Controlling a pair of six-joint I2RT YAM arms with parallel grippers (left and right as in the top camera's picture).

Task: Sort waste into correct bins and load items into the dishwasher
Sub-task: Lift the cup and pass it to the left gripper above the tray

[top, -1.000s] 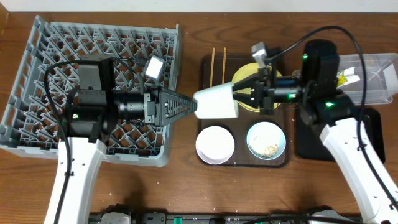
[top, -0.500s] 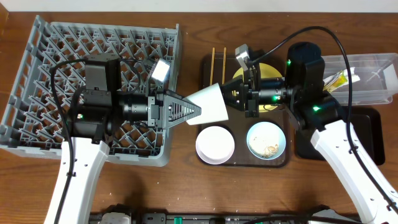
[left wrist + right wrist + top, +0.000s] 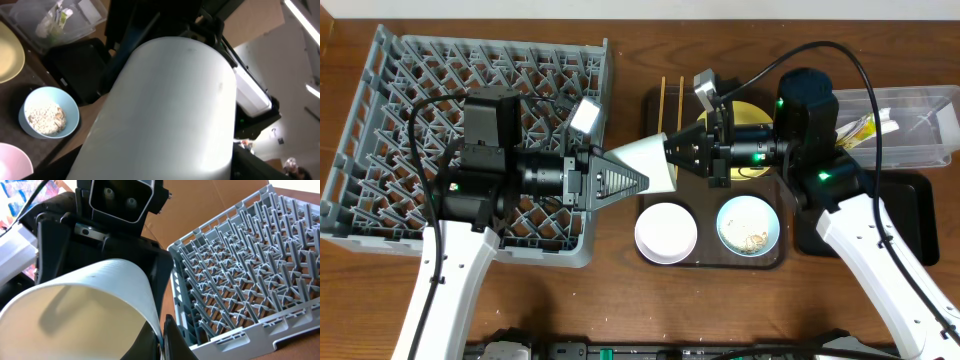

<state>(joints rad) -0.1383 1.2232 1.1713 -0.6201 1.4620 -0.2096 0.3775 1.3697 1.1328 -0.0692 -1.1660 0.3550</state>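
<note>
Right wrist view: the right hand (image 3: 161, 332) is pinching the thin rim of the white cup (image 3: 85, 305), which is hanging in mid-air just ahead of it, short of the dish rack (image 3: 240, 265) beyond. The cup is probably handling light, rigid and slick, so clamping its wall suits it. Opposite, the left hand (image 3: 635, 182) is facing the cup's base. That hand is open, not gripping.

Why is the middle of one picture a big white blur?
Left wrist view: the white cup sits right at the lens, filling the middle of the frame, soft-edged. Right wrist view: a shadow falls inside the cup; the rack is sharp. Overhead: even light, crisp.
</note>
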